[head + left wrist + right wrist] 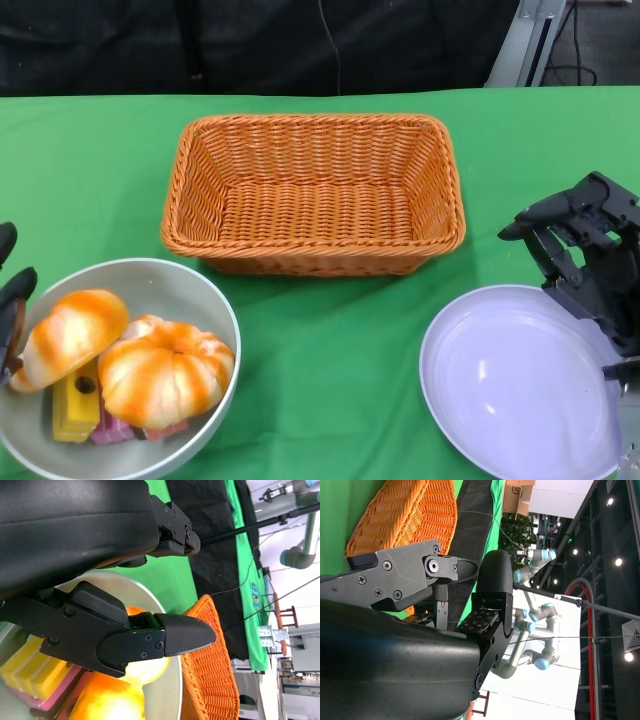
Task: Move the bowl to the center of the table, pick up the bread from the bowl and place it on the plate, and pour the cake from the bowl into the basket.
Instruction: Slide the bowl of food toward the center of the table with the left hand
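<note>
The left hand (12,300) sits at the near left edge of the bench (330,340), against the outer left rim of the bowl (200,300). Only part of it shows in the head view. In the left wrist view its fingers (175,635) reach over the bowl rim toward the bread, but they do not grip the rim.

The grey bowl stands at the near left corner. It contains two orange-and-white bread pieces: an elongated roll (68,337) on the left and a round, lobed bun (165,370) on the right, touching each other. Beneath them lie a yellow cake block (75,405) and a pink piece (115,432).

The right hand (585,250) is at the right side, raised just beyond the far right edge of the plate (515,385). Its fingers are nearly closed and hold nothing.

The pale lilac plate lies at the near right. The orange wicker basket (315,195) stands at the centre, farther back, between bowl and plate.
</note>
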You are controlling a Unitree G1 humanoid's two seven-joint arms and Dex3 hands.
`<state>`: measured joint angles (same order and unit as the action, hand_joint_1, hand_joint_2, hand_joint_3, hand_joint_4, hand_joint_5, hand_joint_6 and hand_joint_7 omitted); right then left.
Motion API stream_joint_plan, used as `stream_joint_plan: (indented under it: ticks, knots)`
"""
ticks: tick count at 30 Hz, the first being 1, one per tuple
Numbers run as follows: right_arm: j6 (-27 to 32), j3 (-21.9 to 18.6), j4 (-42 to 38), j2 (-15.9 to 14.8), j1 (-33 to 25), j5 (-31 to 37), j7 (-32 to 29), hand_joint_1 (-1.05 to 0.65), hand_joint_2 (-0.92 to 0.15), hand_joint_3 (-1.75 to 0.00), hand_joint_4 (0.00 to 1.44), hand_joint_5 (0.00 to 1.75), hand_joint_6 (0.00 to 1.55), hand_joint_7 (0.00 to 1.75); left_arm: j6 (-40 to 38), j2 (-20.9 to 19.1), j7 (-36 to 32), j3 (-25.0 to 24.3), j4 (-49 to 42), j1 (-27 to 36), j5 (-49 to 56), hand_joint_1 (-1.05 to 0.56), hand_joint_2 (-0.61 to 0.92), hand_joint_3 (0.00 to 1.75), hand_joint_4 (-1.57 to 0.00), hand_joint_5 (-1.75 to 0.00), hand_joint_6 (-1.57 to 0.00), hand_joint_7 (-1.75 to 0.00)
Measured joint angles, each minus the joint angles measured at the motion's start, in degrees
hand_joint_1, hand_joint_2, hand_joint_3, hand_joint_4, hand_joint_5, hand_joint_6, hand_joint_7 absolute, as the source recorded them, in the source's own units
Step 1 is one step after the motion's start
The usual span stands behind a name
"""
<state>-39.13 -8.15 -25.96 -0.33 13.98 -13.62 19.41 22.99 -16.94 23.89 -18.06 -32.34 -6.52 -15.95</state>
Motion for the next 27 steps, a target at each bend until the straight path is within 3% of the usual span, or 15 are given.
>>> stream_joint_plan:
  ticks: [8, 19, 27]
  knots:
    - [0.0, 0.0, -0.1, 0.0, 0.0, -0.5, 0.6, -0.10, -0.92, -0.41, 0.74, 1.34, 0.70, 1.10, 0.1, 1.5, 1.0, -0.1, -0.5, 0.1, -1.9, -0.89, 0.92, 0.66, -0.13, 0.00, -0.11, 0.00]
    - [0.0, -0.1, -0.3, 0.0, 0.0, -0.7, 1.1, -0.11, -0.92, -0.39, 0.74, 1.33, 0.70, 1.09, -0.2, 2.4, -0.3, 0.2, -0.1, 0.4, -1.9, -0.87, 0.92, 0.73, -0.13, 0.00, -0.09, 0.00]
    - [0.0, 0.0, -0.1, 0.0, -0.1, 0.3, -0.3, -0.10, -0.92, -0.41, 0.74, 1.34, 0.70, 1.10, -4.7, 4.5, -3.8, 1.5, 6.3, 3.6, -1.1, -0.89, 0.92, 0.71, -0.15, -0.01, -0.12, -0.01]
